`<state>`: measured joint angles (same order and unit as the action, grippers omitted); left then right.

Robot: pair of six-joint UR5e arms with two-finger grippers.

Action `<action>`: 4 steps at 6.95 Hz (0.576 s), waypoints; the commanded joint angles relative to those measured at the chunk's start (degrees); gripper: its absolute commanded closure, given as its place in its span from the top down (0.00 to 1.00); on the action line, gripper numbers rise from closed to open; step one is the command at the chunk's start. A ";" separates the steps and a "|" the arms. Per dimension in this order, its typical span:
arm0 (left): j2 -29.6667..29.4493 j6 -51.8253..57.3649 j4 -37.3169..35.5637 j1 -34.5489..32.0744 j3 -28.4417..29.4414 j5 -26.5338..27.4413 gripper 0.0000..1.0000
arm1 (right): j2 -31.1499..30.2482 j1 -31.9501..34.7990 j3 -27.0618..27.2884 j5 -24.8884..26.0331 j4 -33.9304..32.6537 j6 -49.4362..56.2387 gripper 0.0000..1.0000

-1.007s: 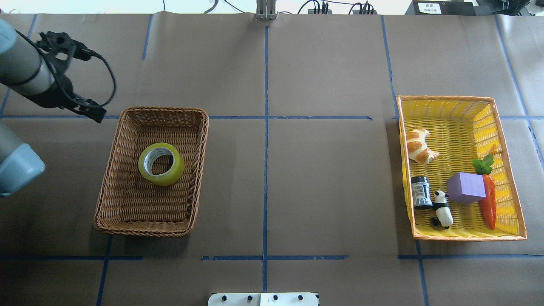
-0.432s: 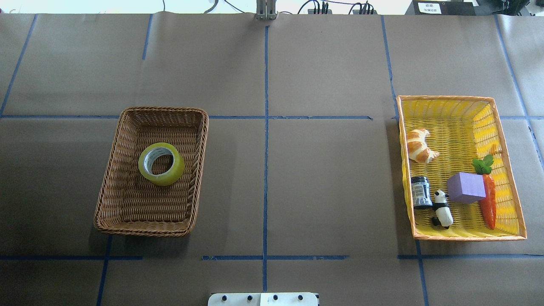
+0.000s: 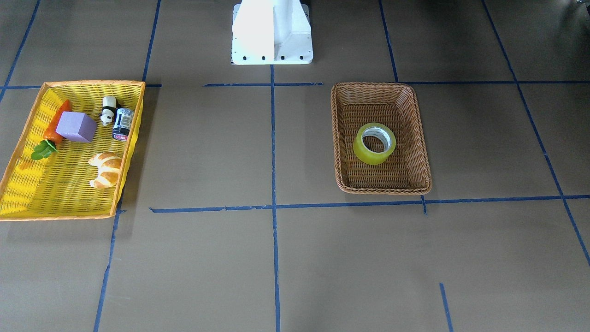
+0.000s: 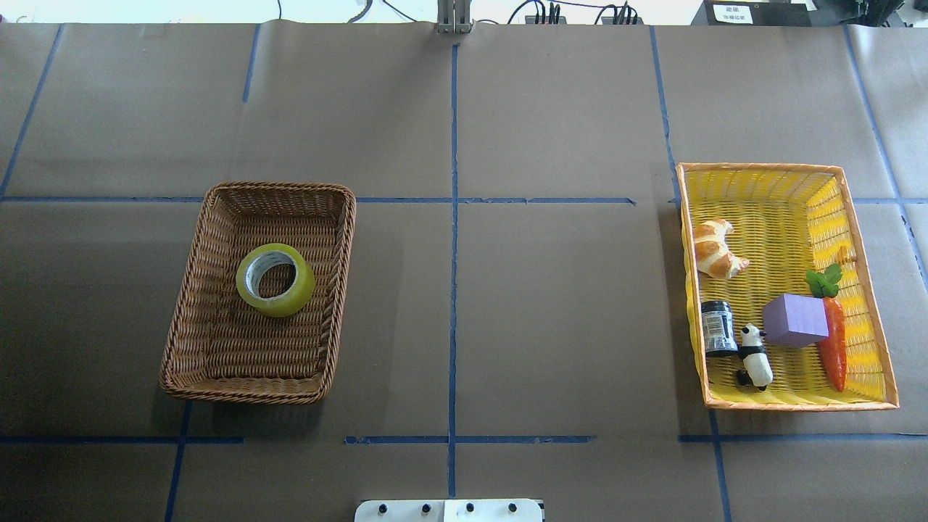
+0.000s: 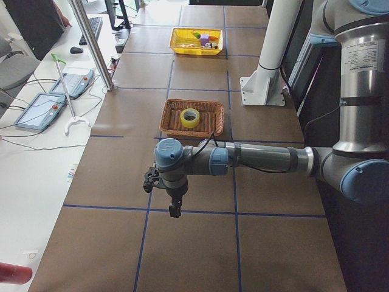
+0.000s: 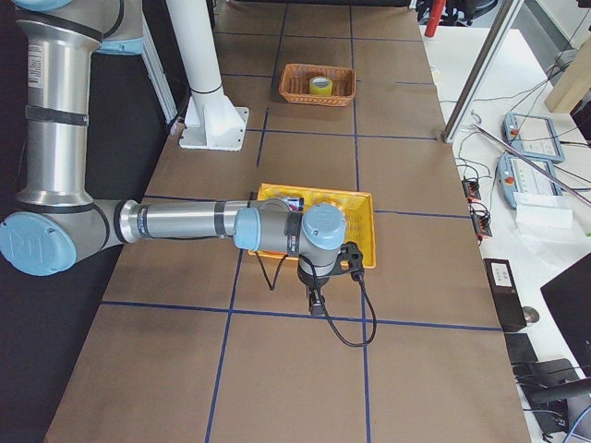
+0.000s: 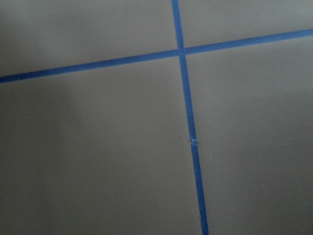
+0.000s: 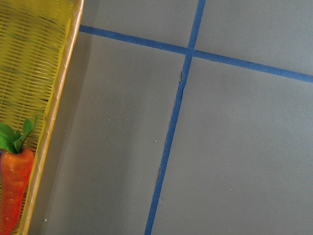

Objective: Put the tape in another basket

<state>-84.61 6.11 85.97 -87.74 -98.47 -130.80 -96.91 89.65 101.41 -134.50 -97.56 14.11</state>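
The yellow-green tape [image 4: 275, 280] lies flat in the middle of the brown wicker basket [image 4: 243, 395], on the robot's left half of the table. It also shows in the front view [image 3: 374, 143] and the left side view [image 5: 190, 118]. Neither arm shows in the overhead or front view. My left gripper [image 5: 174, 205] hangs over bare table, well away from the basket towards the table's left end. My right gripper [image 6: 316, 300] hangs just outside the yellow basket [image 4: 761, 174]. I cannot tell whether either is open or shut. The wrist views show no fingers.
The yellow basket holds a croissant [image 4: 714, 250], a purple block [image 4: 794, 320], a carrot [image 4: 834, 341], a panda figure [image 4: 754, 355] and a black jar [image 4: 718, 328]. The robot's white base [image 3: 272, 32] stands at the table's robot side. Blue tape lines cross the brown table cover.
The left arm, at the overhead view's left edge a second ago, has drawn back out of that view. The tape and both baskets have not moved.
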 commanded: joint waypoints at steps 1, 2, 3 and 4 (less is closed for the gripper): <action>0.57 -0.04 -0.01 -0.15 -1.61 0.54 1.00 | 0.06 0.00 -0.07 -0.06 0.00 -1.09 1.00; 0.58 -0.04 0.07 -0.15 -1.20 0.20 1.00 | 0.15 0.00 0.10 -0.06 0.00 -1.45 1.00; 0.67 0.04 -0.01 -0.06 -0.85 0.28 1.00 | 0.15 0.00 0.02 -0.06 0.00 -1.36 1.00; 0.76 0.04 -0.45 -0.06 -1.10 -0.06 1.00 | 0.15 0.00 0.02 -0.06 0.09 -1.45 1.00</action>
<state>-83.97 6.12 85.87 -87.84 -99.48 -130.61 -96.78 89.65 101.42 -134.56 -97.54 12.76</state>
